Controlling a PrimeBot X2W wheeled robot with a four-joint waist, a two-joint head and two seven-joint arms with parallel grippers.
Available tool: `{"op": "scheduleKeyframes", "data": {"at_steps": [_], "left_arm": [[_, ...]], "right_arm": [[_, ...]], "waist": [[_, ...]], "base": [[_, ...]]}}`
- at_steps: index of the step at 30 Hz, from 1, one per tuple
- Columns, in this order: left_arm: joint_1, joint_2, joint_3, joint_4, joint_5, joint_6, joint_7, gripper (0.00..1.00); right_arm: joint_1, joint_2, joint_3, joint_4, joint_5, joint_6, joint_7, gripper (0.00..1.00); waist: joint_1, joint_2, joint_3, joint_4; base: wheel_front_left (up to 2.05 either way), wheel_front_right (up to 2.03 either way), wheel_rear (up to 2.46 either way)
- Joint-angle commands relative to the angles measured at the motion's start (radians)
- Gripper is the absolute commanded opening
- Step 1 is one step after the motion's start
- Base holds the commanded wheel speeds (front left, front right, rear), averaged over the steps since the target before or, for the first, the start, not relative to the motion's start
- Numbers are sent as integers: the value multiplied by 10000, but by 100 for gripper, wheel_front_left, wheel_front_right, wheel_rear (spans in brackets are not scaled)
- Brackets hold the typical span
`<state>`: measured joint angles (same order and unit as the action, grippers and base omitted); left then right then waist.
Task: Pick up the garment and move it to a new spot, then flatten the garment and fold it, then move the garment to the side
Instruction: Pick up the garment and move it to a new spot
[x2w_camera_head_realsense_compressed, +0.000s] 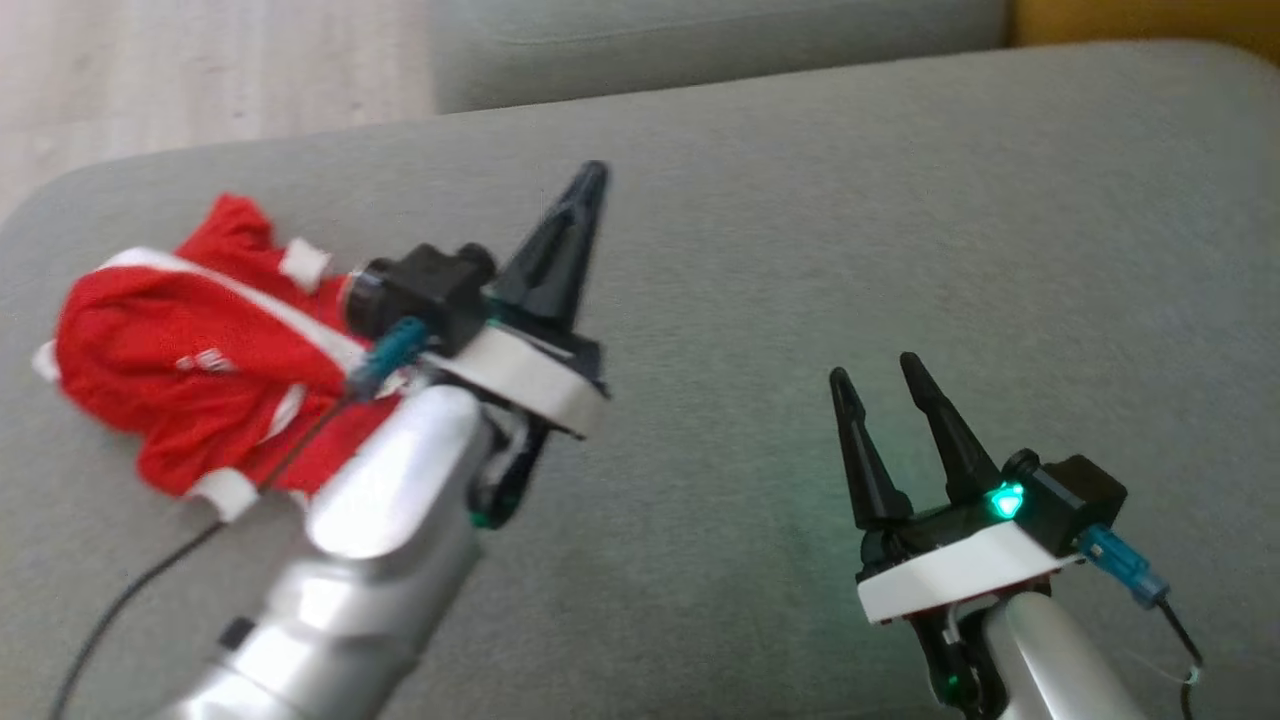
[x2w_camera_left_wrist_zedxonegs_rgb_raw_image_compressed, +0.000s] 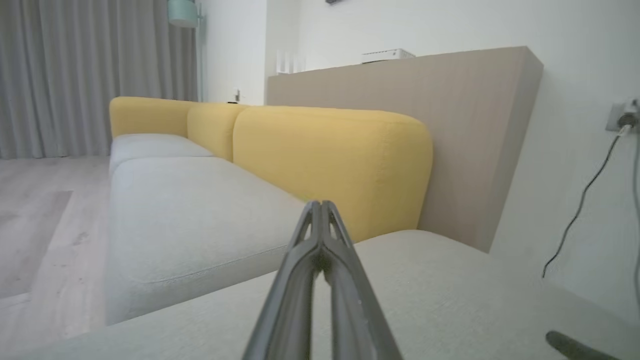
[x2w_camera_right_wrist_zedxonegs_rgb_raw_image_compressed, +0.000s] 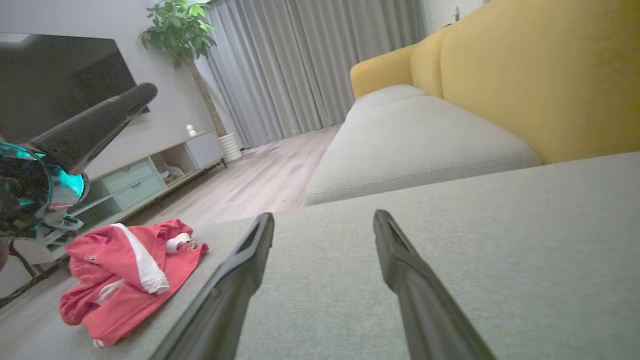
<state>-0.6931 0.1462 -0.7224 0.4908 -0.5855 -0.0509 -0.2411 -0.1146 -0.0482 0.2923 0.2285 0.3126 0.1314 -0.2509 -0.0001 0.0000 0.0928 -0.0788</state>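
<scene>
A crumpled red garment (x2w_camera_head_realsense_compressed: 170, 360) with white trim lies on the grey sofa cushion (x2w_camera_head_realsense_compressed: 800, 250) at the left; the right wrist view shows the garment (x2w_camera_right_wrist_zedxonegs_rgb_raw_image_compressed: 125, 270) bunched at its lower left. My left gripper (x2w_camera_head_realsense_compressed: 590, 180) hovers to the right of the garment, fingers pressed together with nothing between them, pointing away over the cushion; its tips (x2w_camera_left_wrist_zedxonegs_rgb_raw_image_compressed: 320, 205) meet in the left wrist view. My right gripper (x2w_camera_head_realsense_compressed: 878, 372) stands open at the lower right, well clear of the garment, with its two fingers (x2w_camera_right_wrist_zedxonegs_rgb_raw_image_compressed: 245, 270) spread and nothing between them.
The cushion's left edge drops to a pale wood floor (x2w_camera_head_realsense_compressed: 200, 70). Yellow backrests (x2w_camera_left_wrist_zedxonegs_rgb_raw_image_compressed: 330, 160) and more grey seats run behind. A TV cabinet (x2w_camera_right_wrist_zedxonegs_rgb_raw_image_compressed: 150, 175), a plant (x2w_camera_right_wrist_zedxonegs_rgb_raw_image_compressed: 175, 30) and curtains stand across the room. A cable (x2w_camera_left_wrist_zedxonegs_rgb_raw_image_compressed: 585, 195) hangs on the wall.
</scene>
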Motion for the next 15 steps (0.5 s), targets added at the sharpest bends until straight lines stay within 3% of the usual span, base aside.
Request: {"op": "scheduleKeyframes", "data": {"at_steps": [1,5,9,14,15], "left_arm": [[-674,-293,230,-223,36,122,-142,0],[-1155,-823,9,-61,127,266,-185,0],[-1547,-937,-16,-153,128,496,-199,0],[-1679,-955,-1236,-76,-130,664,-199,0],[-1645,-956,-1538,170,-204,650,-115,47]], "right_arm": [[-372,-20,224,-396,119,-7,-109,100],[-407,-20,416,-407,215,-7,-109,100],[-468,-20,595,-464,323,-7,-109,100],[-522,-20,644,-566,449,-7,-109,100],[-530,-20,594,-595,470,-7,-109,100]], "waist": [[1,0,205,-601],[1,0,347,-1226],[1,0,470,-1695],[1,0,714,-2199],[1,0,765,-2233]], "base": [[0,0,0],[0,0,0],[0,0,0],[0,0,0],[0,0,0]]}}
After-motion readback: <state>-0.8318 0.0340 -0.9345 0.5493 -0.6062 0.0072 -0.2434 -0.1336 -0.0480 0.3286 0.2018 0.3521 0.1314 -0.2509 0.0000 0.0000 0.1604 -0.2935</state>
